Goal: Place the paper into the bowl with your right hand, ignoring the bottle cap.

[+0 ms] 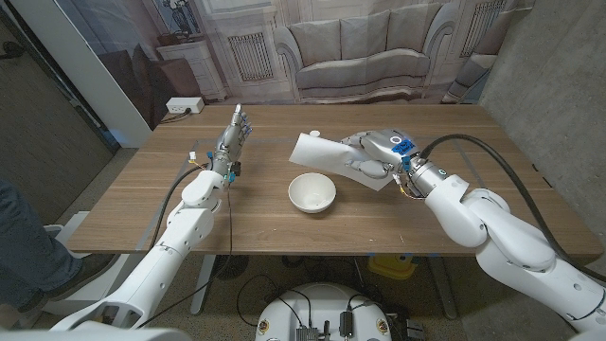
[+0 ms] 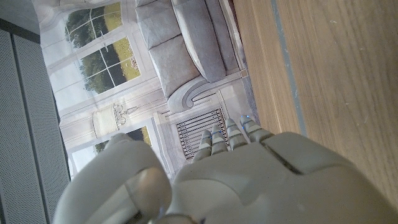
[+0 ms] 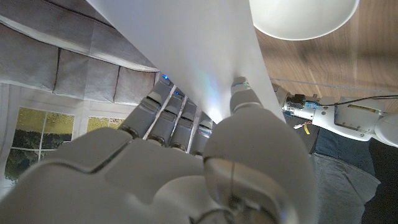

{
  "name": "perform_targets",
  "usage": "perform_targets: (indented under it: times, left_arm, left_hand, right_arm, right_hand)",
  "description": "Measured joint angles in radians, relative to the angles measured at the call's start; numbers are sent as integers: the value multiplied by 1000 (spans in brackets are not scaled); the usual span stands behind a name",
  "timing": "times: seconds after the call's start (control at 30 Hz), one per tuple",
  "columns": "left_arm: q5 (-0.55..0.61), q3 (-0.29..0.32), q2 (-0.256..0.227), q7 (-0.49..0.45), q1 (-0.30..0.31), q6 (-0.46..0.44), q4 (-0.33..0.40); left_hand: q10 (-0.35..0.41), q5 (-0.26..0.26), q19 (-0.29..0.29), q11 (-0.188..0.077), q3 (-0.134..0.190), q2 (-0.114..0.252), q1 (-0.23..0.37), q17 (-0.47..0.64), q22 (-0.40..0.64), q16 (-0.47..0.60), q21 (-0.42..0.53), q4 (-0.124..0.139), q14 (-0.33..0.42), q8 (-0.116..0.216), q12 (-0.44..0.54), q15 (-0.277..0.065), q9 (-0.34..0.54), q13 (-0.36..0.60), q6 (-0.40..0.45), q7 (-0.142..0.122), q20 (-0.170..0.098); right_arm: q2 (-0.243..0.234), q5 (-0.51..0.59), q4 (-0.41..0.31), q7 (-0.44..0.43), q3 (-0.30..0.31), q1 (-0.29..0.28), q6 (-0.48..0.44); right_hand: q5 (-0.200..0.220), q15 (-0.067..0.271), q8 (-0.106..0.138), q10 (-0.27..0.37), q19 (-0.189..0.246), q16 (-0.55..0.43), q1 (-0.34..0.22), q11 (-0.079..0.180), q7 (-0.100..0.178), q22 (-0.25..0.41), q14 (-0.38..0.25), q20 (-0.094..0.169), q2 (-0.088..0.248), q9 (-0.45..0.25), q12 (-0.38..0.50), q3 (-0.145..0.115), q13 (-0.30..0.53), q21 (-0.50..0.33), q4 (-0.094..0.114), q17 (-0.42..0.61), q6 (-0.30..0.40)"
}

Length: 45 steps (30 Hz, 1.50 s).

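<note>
Right hand [image 1: 371, 153] pinches the paper [image 1: 327, 152] between thumb and fingers, lifted just behind the bowl [image 1: 311, 192] — ready to drop in. Left hand [image 1: 232, 135] idles, fingers straight, holding nothing.

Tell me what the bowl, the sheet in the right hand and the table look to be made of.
Bowl: likely glazed ceramic, white and smooth, though plastic is possible. Sheet: thin white paper, curving where the right hand holds it. Table: wood or wood veneer, brown with grain lines, matte.
</note>
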<state>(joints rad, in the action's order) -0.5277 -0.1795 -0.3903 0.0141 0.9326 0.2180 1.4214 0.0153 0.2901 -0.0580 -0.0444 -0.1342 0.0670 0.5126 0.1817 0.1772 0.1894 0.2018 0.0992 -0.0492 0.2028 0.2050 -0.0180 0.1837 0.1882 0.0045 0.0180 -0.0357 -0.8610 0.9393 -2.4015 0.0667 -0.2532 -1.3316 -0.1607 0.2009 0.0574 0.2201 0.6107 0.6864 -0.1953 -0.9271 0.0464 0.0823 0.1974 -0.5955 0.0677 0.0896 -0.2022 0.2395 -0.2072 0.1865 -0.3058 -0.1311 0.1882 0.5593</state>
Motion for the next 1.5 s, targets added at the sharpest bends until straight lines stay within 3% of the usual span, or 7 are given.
perform_targets:
  times: [1.5]
  left_arm:
    - [-21, 7, -8, 6, 37, 27, 7]
  left_hand:
    - [0, 0, 0, 0, -7, 0, 0, 0, 2, 0, 0, 2, 0, 0, 0, 0, 0, 0, 0, 0, 0]
  right_arm:
    - [64, 121, 16, 52, -58, 33, 116]
  right_hand:
    - [0, 0, -9, -2, -7, 0, 24, 2, 4, 0, 14, 0, 6, 0, -8, 15, 2, 7, 15, 5, 4]
